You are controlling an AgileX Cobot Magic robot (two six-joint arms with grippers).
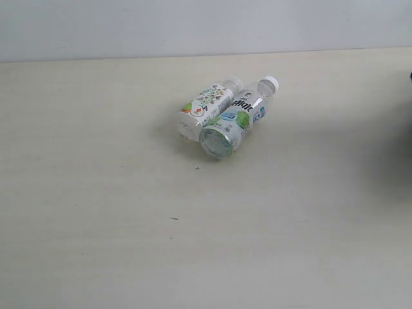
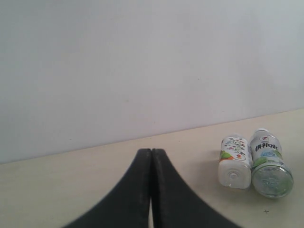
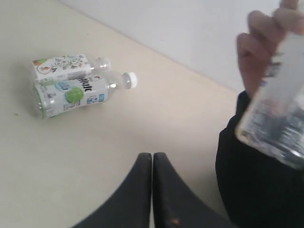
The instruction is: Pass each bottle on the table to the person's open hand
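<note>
Two white-capped bottles lie side by side on the cream table [image 1: 96,193]: a white-labelled one [image 1: 207,107] [image 2: 235,160] [image 3: 64,66] and a green-and-blue-labelled one [image 1: 237,119] [image 2: 269,161] [image 3: 78,92]. My left gripper [image 2: 151,153] is shut and empty, well short of them. Shut too, my right gripper [image 3: 153,156] holds nothing. In the right wrist view the person's hand [image 3: 261,38], black-sleeved, grips a third clear bottle [image 3: 280,104] in the air beside that gripper. No black-capped bottle shows.
A pale wall [image 1: 193,26] runs behind the table's far edge. The person's black sleeve [image 3: 256,175] hangs close beside my right gripper. A dark shape [image 1: 409,76] touches the exterior view's right edge.
</note>
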